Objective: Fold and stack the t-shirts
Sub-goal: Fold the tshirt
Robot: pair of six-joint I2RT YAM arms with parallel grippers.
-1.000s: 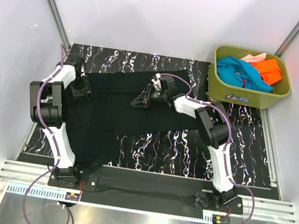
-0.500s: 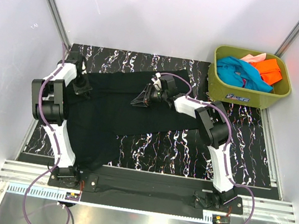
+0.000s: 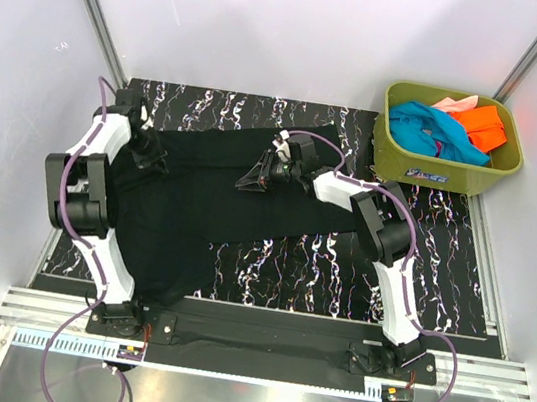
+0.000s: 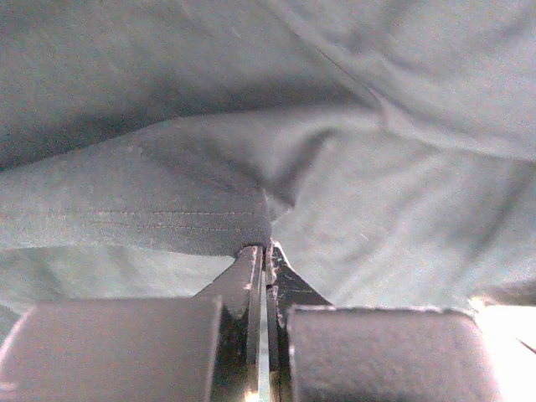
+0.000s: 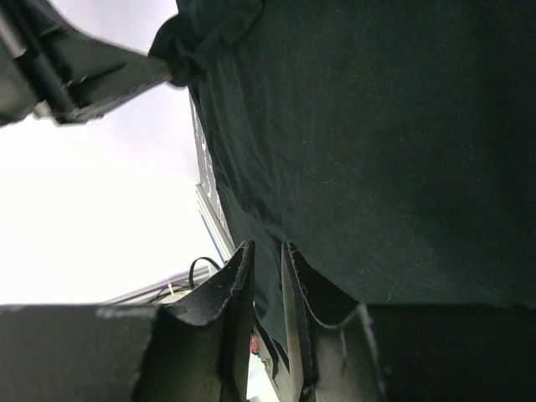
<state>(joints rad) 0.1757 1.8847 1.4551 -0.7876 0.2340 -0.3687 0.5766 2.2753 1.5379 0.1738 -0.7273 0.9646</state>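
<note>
Since a second ago the left arm's elbow has swung outward and the left gripper (image 4: 265, 248) has closed. Its fingers now press together on a hemmed edge of the black t-shirt (image 3: 217, 204), at the cloth's 10 o'clock corner. The right gripper (image 5: 266, 251) hovers empty over the middle of the same shirt. The shirt lies spread over the marbled table (image 3: 340, 262). At the table's 2 o'clock the olive tub (image 3: 479, 177) holds three more: the teal t-shirt (image 3: 423, 128), orange t-shirt (image 3: 482, 124) and pink t-shirt (image 3: 455, 103).
</note>
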